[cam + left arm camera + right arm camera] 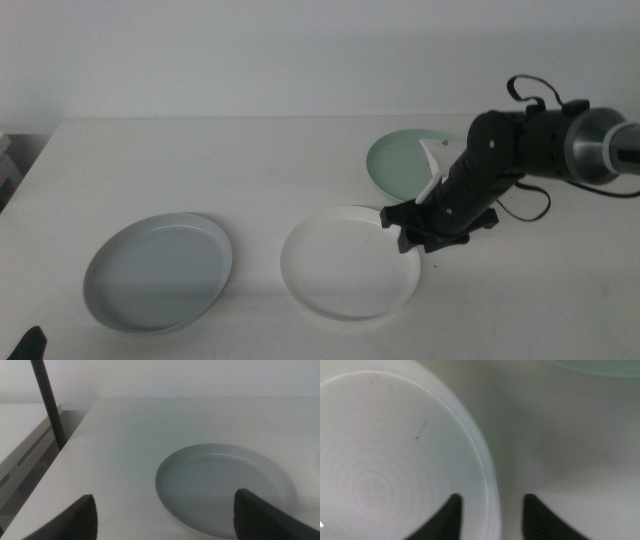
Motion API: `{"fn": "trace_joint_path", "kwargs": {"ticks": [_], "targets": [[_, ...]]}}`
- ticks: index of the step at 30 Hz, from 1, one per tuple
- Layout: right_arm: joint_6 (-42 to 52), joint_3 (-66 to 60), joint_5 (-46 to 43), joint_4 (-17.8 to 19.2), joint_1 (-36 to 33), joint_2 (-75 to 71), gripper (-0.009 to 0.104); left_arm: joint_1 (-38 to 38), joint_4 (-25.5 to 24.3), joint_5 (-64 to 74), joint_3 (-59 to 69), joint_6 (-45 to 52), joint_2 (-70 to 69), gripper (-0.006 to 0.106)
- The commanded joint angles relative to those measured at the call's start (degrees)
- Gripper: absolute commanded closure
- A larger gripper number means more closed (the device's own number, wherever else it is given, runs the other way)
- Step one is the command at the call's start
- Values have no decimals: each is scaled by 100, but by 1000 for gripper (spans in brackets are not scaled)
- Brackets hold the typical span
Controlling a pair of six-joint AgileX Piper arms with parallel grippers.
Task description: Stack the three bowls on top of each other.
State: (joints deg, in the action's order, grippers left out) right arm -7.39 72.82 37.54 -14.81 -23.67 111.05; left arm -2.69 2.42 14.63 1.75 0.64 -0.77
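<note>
Right claw [412, 232] is where my attention goes first: it sits low over the far-right rim of the white bowl [345, 262], and through its wrist camera I see the two dark jaws parted with that rim running between them, one jaw over the bowl's inside and the other over the bare surface [580, 460] outside. I cannot tell whether the jaws touch the rim; they are not closed on it. The white bowl [395, 460] lies flat at the middle front of the surface [250, 160]. Just behind the claw, partly hidden by my right arm, sits the mint green bowl [400, 160], near the white one but apart from it; a sliver of it [600, 366] shows in the right wrist camera. Well to the left lies the blue-grey bowl [158, 272], alone. My left claw [165, 517] waits at the front-left corner, jaws wide apart and holding nothing, looking across at the blue-grey bowl [225, 490]. A dark pole [48, 402] stands beyond the surface's edge.
</note>
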Motion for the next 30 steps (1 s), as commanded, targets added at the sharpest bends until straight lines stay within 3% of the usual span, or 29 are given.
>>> {"fn": "trace_joint_path", "kwargs": {"ticks": [1,5,10,13,20,30], "targets": [[16,398,242,111,12,-306,49,-2,23,-451,-25,-64,-57,-4],[-107,1192,755,646,220,-312,35,-2,23,-451,-25,-64,-57,-4],[-566,2225,837,1481,652,-220,37,-2,23,-451,-25,-64,-57,-4],[-638,2732,894,1789,941,-4,40,-2,23,-451,-25,-64,-57,-4],[-410,3693,1024,1765,1448,883,41,-2,23,-451,-25,-64,-57,-4],[-224,4321,1057,1702,1604,1930,44,-2,23,-451,-25,-64,-57,-4]]}}
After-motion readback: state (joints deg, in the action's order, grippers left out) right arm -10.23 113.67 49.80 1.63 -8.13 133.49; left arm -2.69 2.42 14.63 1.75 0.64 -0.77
